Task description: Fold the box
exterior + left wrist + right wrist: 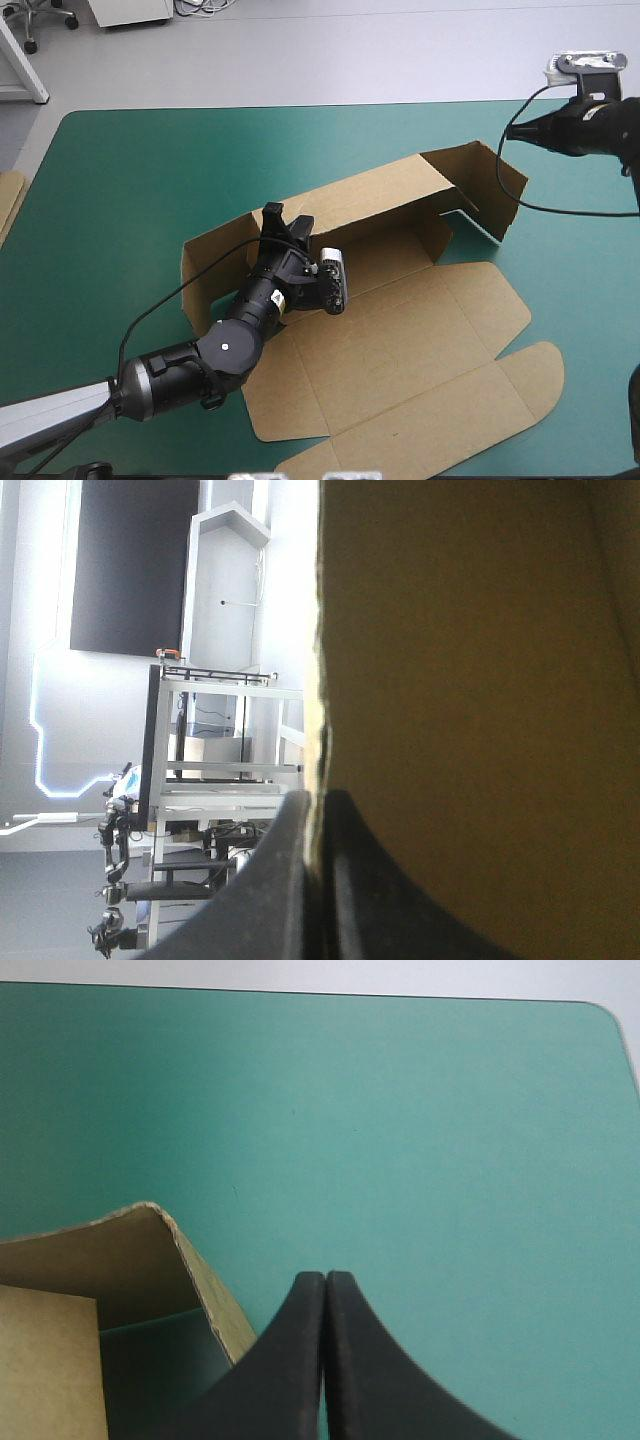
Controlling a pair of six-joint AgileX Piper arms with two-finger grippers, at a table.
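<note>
Currently we log left pincer [285, 216] clamped on the box [400, 330] at its raised back wall, right pincer [326, 1278] closed, empty, nearby.

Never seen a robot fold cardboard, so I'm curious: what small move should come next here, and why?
Probably the right gripper, shut and empty, should move to the splayed end flap and nudge it inward, while the left gripper holds the far wall of the box upright.

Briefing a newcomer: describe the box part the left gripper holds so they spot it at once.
On the teal-green table, the brown box lies part-folded, lid flat toward the near edge. The left gripper pinches its long far wall, the only long panel standing upright.
</note>
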